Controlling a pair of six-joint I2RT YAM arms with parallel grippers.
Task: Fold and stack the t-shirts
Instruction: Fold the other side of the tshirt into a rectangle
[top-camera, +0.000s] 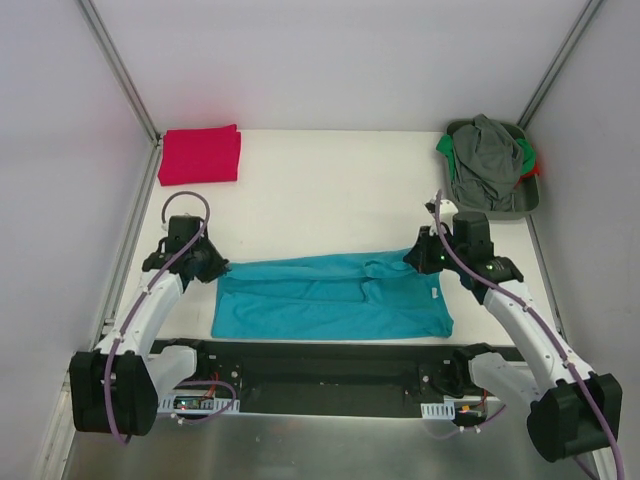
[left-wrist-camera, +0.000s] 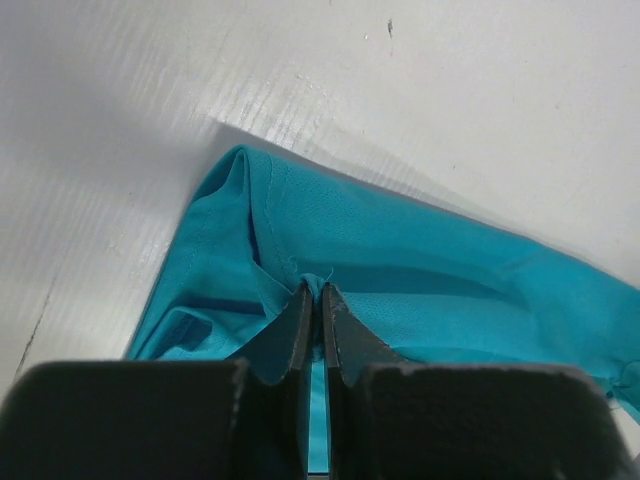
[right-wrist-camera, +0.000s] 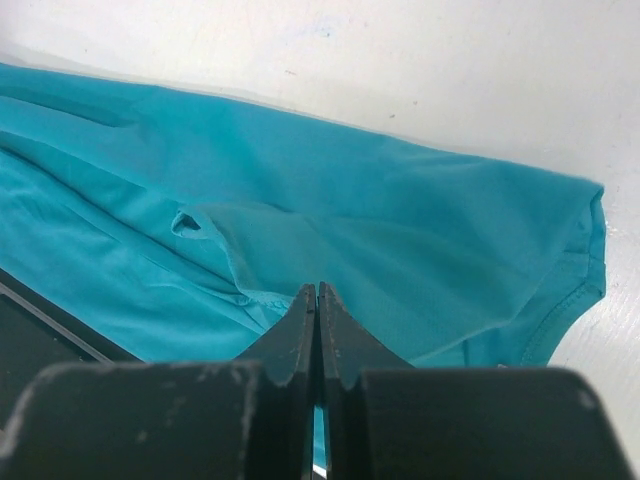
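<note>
Even, bright light is cast; faint glare is seen on the worktop (left-wrist-camera: 330, 90) beyond the fingers (left-wrist-camera: 298, 330), with soft shadow left of them.

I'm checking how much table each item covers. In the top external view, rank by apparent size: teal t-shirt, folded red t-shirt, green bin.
1. teal t-shirt, by far, though nearest the camera.
2. green bin.
3. folded red t-shirt; same far edge as the bin, so comparable.
</note>
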